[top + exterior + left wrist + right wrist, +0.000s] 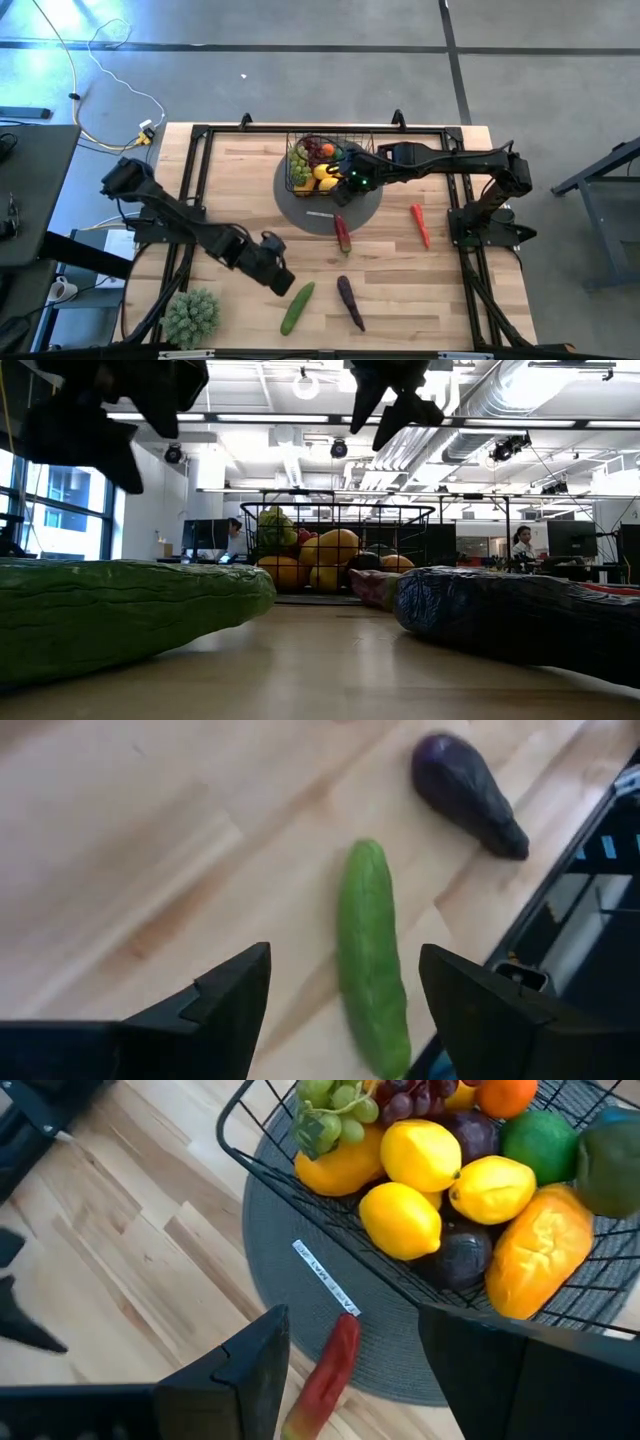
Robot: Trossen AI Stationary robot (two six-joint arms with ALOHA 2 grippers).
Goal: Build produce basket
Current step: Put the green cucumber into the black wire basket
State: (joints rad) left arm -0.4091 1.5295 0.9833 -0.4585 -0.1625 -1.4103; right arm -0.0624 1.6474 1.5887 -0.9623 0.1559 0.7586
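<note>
basket (318, 165): on grey disc (322, 212), back centre, nearly full | left gripper (340, 1010): open, empty, above cucumber (372, 955), lined up to grasp | right gripper (350, 1370): open, empty, by basket's edge

text: none legible | white label strip (325, 1277) on grey mat (270, 1240): print unreadable

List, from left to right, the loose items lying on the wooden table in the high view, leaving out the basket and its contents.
Spiky green plant → cucumber → red-green item → eggplant → red chili. The red-green item by the grey disc overlaps the eggplant's span.
</note>
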